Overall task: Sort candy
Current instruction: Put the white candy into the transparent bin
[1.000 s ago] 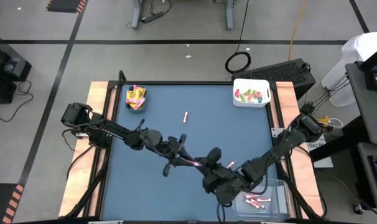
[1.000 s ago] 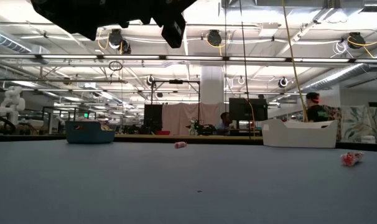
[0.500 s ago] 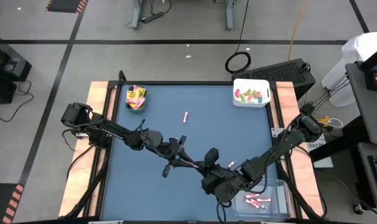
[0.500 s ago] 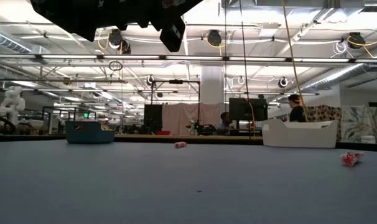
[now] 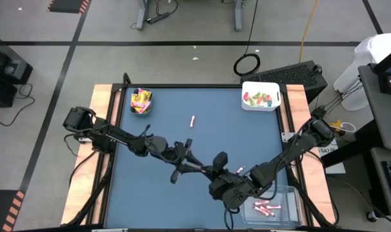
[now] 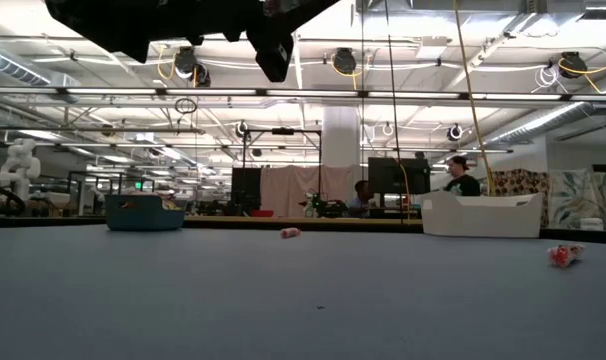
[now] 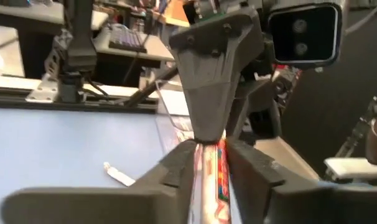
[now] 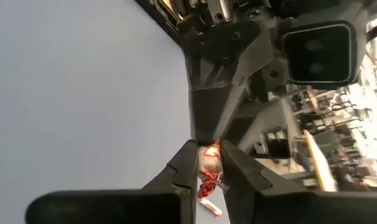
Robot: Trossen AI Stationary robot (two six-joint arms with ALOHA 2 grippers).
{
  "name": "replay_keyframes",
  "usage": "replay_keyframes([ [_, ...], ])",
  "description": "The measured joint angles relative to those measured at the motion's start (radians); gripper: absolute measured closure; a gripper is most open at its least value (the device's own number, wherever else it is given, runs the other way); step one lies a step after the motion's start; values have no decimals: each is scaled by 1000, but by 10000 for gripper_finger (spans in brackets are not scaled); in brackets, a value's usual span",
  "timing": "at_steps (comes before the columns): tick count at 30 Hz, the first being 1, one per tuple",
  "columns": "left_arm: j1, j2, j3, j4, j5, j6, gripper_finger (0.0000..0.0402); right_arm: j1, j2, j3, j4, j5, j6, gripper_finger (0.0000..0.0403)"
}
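- Handoff of pink-white candy stick [image 7: 212, 171] is happening mid-air above desk [image 5: 157, 135], around 6 o'clock of desk centre; left gripper [image 5: 197, 167] and right gripper [image 5: 213, 173] are meeting tip to tip.
- Right gripper is pinching the stick, left is opening around it; left should be letting go only once right is gripping firmly, then right is heading to clear bin [image 5: 276, 205] at 5 o'clock.
- Wrist views are showing right's pinch and left's opened fingers; high view is hiding them.
- High view is showing loose sticks [image 5: 192, 120] at 12 o'clock, which wrist views are missing.
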State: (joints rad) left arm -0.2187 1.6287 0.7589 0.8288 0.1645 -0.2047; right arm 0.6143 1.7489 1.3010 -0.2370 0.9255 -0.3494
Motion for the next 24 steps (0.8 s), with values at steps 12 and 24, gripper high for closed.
replay_keyframes([
  [12, -17, -1, 2, 27, 42, -16, 82, 34, 1, 0, -20, -18, 85, 361],
  [24, -4, -24, 1, -88, -8, 8, 49, 220, -95, 0, -215, 11, 461, 362],
])
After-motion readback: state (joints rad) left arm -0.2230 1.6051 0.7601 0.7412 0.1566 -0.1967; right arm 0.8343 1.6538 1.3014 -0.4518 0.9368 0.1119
